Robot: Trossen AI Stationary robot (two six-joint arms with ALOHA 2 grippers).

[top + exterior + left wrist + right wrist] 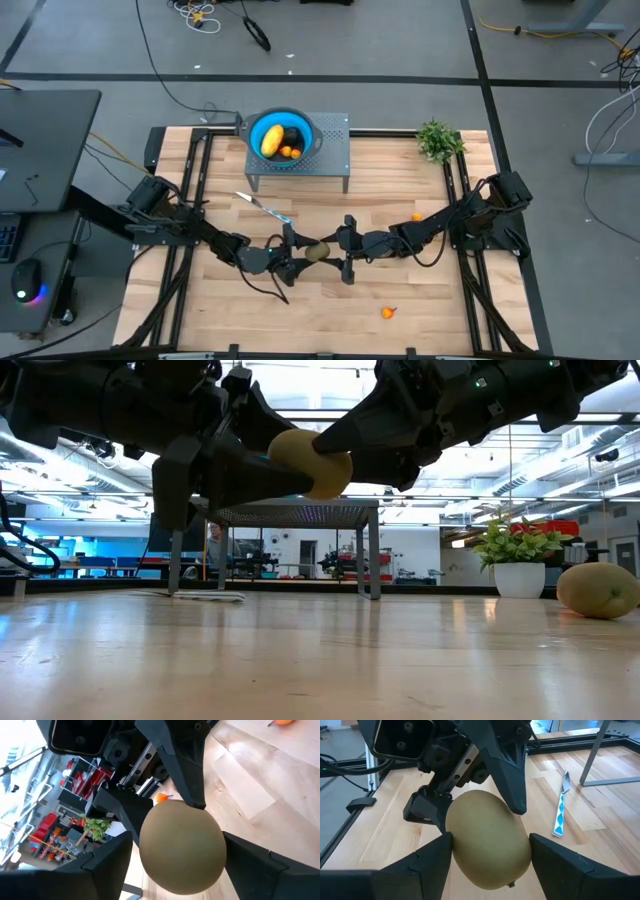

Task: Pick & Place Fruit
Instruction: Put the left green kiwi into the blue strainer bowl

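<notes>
An olive-brown oval fruit (318, 250) hangs in the air at mid-table between my two grippers. My left gripper (303, 256) comes at it from the table's left and my right gripper (336, 247) from the right, both shut on it. The low view shows the fruit (310, 462) well above the tabletop. A second olive-brown oval (598, 590) lies on the wood. The yellow oblong fruit (272, 139), the dark ball (292, 136) and orange pieces (289, 152) sit in a blue bowl (258, 124). Two more orange pieces (416, 216) (388, 312) lie on the table. My left gripper (177, 867) pinches the olive fruit's sides (150, 855) between its two fingers (107, 865), coming in about level from the table's left. The fruit is lifted clear of the table. My right gripper (490, 865) pinches the same fruit at its sides (457, 855) between its two fingers (565, 865), about level from the table's right. It grips parallel to the left gripper's hold, and the fruit touches nothing else.
The blue bowl stands on a grey raised stand (335, 140) at the table's far middle. A blue-handled knife (262, 207) lies in front of the stand. A green plant (438, 140) stands at the far right. Bare wood lies near the table's front edge.
</notes>
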